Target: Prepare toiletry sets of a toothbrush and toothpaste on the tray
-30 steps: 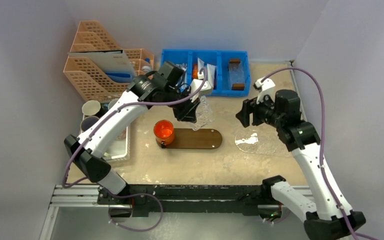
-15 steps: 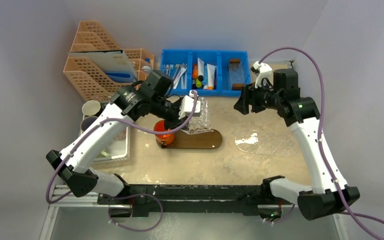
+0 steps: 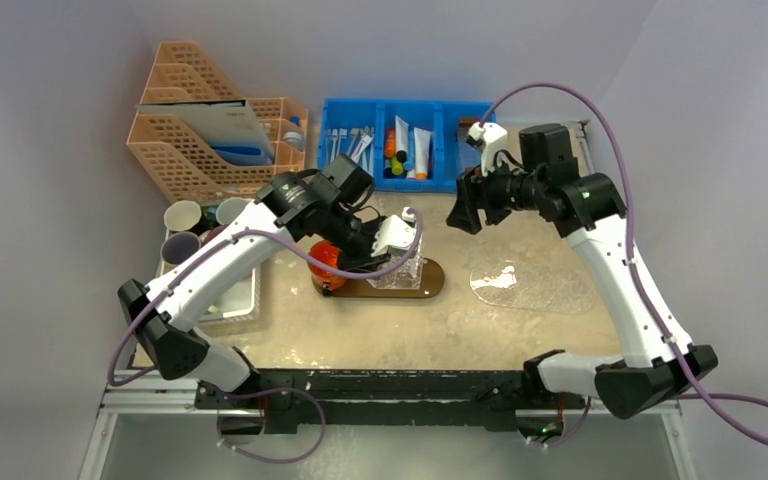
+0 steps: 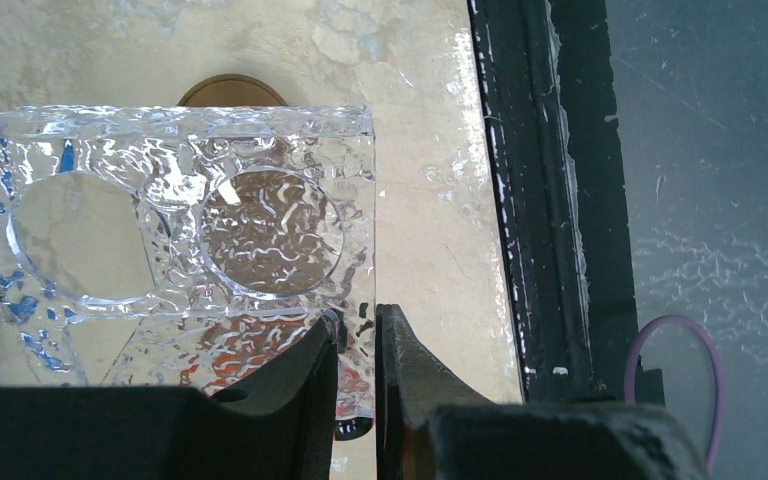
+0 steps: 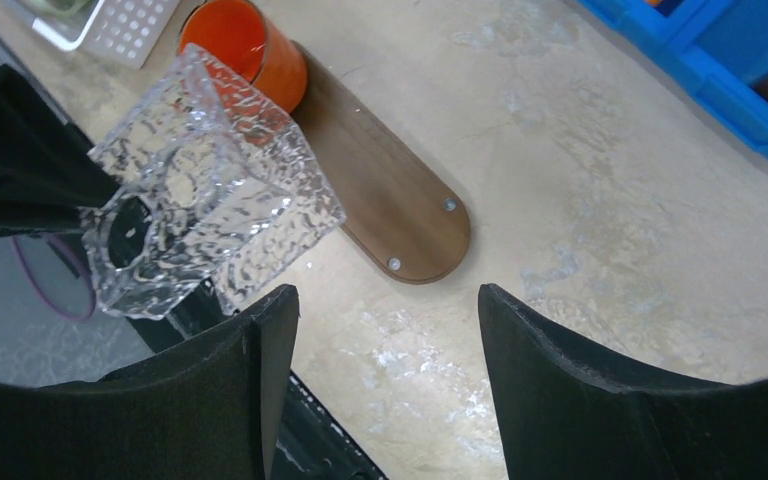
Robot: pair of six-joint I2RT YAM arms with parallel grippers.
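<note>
Lying flat, the tray (image 3: 433, 281), its long axis left-to-right.

Brown tray (image 3: 432, 282) lies flat; toothbrushes (image 3: 358, 148) and pale tubes (image 3: 421, 152) lie in blue bin (image 3: 412, 184).

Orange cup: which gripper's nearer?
Left. The left gripper, shut on the clear holder, sits just beside the orange cup; the right gripper hovers open farther off, near the blue bin.

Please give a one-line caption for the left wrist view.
Left hand pinches the edge of a clear textured holder with two round holes, over the brown tray.
</note>
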